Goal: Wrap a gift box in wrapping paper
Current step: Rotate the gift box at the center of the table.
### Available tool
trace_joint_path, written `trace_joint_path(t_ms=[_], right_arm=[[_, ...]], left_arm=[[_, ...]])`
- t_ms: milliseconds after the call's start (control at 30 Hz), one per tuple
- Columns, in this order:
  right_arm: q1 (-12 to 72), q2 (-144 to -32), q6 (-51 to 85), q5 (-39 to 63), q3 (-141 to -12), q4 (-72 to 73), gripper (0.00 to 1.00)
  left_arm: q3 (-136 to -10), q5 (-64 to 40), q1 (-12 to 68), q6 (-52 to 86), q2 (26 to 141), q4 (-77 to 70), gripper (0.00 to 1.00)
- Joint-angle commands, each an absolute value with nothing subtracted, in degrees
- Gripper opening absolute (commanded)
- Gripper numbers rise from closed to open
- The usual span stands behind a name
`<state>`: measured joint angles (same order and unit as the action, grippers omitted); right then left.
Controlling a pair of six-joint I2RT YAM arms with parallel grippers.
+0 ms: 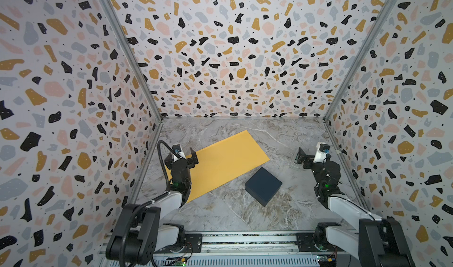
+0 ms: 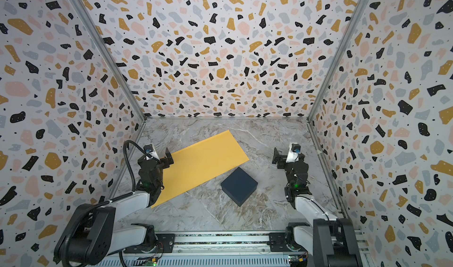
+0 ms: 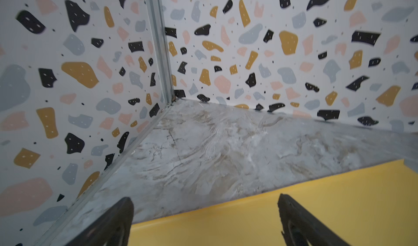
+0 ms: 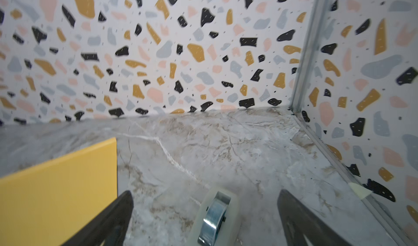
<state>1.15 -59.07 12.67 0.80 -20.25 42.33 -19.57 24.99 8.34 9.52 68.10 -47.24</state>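
Box [image 1: 263, 186] flat on the table [image 1: 220, 214], bare and unwrapped, turned cornerwise, near the middle and a little toward the right arm. Far corner just at the near long edge of the paper [image 1: 220, 162]; impossible to say whether touching, but clearly not on top. Paper spread flat, mustard-yellow face up, slanted across the table. Judged to be the very first step: nothing folded, nothing taped, box not yet on the sheet. Above the paper's left end the left gripper [image 1: 182, 155], jaws spread as wide as possible, nothing between them; the same in the left wrist view. Near the right wall the right gripper [image 1: 304, 159], well apart from the box, jaws fully apart too and holding nothing. In the right wrist view a tape dispenser [image 4: 217, 215] of translucent plastic, standing on the table below and between the two fingers [image 4: 108, 222], not gripped. Next move, probably: to bring the box onto the middle of the paper, sides squared with the sheet's edges. Needed for that: a grip across two opposite flat sides, not across the corners, so first a turn of the wrist to match the slanted box. Needed also: care not to push or wrinkle the sheet at the landing. No brand, no label, no readable writing on box, paper or dispenser; on the walls [image 1: 232, 57] only a pattern of coloured blotches.
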Motion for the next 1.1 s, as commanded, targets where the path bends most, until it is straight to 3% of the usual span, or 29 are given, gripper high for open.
trace_joint_path(t_ms=[0,200,367,567,1067], right_arm=[[0.8,-54.1,25.3,3.4,-26.0,20.9,0.98],[8.9,-55.2,24.0,17.5,-30.9,1.6,0.95],[17.6,-61.6,19.8,27.6,-35.1,-9.1,0.95],[19.2,-67.6,16.6,34.8,-38.4,-12.7,0.95],[18.7,-70.8,18.5,39.8,-36.0,-12.6,0.96]], left_arm=[[-20.3,25.8,8.7,21.6,61.9,-39.9,1.0],[-25.3,2.5,10.8,39.3,61.5,-28.7,0.96],[-20.6,-1.2,19.6,45.2,53.4,-19.2,0.95],[-18.2,-4.1,34.0,50.2,50.3,-14.8,0.96],[-20.0,-18.2,48.8,58.6,75.8,-35.5,0.94]])
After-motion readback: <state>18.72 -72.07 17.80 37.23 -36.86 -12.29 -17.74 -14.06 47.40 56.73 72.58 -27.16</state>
